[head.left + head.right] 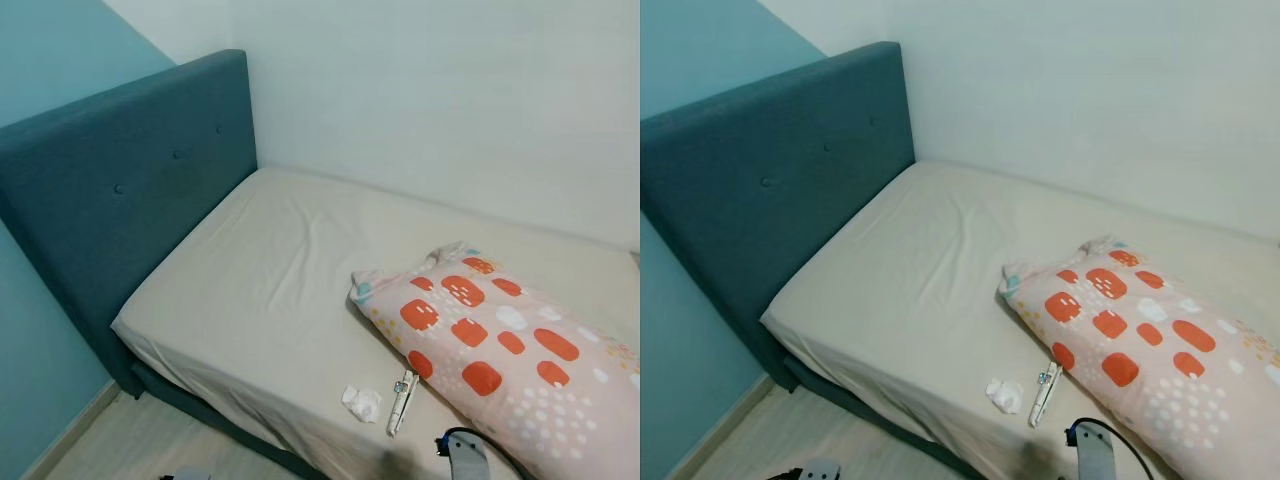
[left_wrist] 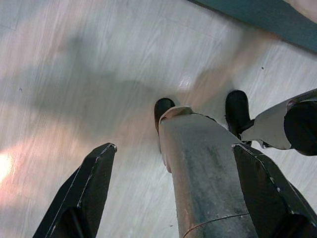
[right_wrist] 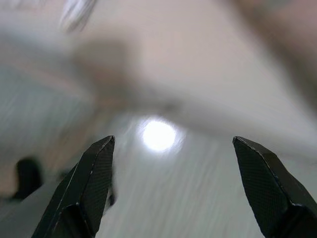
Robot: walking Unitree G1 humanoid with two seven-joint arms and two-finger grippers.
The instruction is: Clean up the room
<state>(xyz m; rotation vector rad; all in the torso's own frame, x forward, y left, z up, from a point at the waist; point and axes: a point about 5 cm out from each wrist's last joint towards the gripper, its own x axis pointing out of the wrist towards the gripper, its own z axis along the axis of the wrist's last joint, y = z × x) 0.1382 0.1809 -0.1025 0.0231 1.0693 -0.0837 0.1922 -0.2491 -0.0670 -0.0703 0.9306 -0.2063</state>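
Observation:
A bed (image 1: pixel 260 290) with a beige sheet and a blue padded headboard (image 1: pixel 120 190) stands against the white wall. On it lies a pink pillow (image 1: pixel 500 350) with orange and white patches. Near the bed's front edge sit a crumpled white tissue (image 1: pixel 362 403) and a slim white wrapper or tube (image 1: pixel 402 401). My right arm (image 1: pixel 465 455) rises at the bottom edge, just below the pillow. My right gripper (image 3: pixel 173 183) is open over blurred floor. My left gripper (image 2: pixel 183 193) hangs open above the pale wood floor, with my own leg between its fingers.
Pale wood floor (image 1: pixel 150 445) runs along the bed's front. A blue wall (image 1: pixel 40 60) stands on the left behind the headboard. The sheet's left half is bare.

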